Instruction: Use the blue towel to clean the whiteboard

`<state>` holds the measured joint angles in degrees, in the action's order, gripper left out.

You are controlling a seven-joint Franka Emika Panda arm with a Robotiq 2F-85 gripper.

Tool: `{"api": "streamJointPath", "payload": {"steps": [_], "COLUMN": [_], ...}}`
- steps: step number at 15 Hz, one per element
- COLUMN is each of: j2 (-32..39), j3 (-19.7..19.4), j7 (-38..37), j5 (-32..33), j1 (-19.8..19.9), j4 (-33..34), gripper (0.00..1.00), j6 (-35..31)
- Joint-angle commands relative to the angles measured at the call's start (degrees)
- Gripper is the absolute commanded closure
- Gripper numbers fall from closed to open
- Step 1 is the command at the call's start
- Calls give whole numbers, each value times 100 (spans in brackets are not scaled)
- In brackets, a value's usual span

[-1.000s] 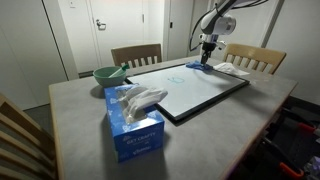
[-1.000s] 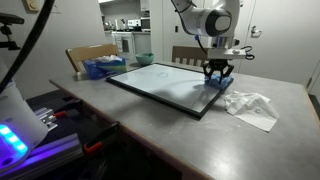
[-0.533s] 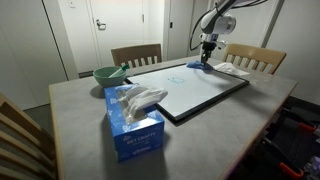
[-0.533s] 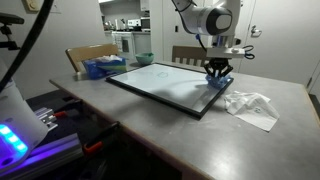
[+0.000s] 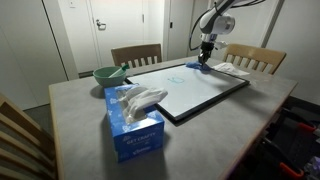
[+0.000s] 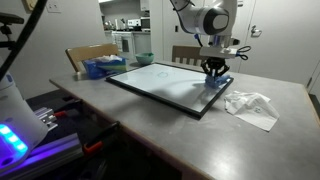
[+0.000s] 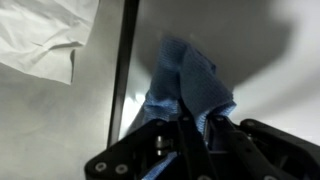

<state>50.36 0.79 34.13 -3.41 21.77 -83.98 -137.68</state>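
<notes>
Claw (image 6: 215,71) clamped on small soft medium-blue cloth towel (image 7: 188,80), held low on the large black-framed whiteboard (image 5: 190,92) corner near grey table (image 5: 70,100) far edge. Likely keeps wiping contact.

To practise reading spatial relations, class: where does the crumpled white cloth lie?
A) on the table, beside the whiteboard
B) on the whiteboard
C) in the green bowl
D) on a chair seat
A: the white cloth lies on the bare table just outside the black frame of the whiteboard, while the hand holds the blue towel on the board.
</notes>
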Motion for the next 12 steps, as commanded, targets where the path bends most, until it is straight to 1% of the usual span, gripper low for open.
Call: {"api": "streamJointPath", "payload": {"steps": [1, 7, 12], "j2": [-291, -554, -547], "j3": [207, 341, 508], "j7": [-250, -459, -302], "j5": [-102, 50, 176], "j1": [-138, -512, -822], "j4": [-738, -1151, -1178], "gripper": [97, 97, 97], "j6": [-167, -163, -9]}}
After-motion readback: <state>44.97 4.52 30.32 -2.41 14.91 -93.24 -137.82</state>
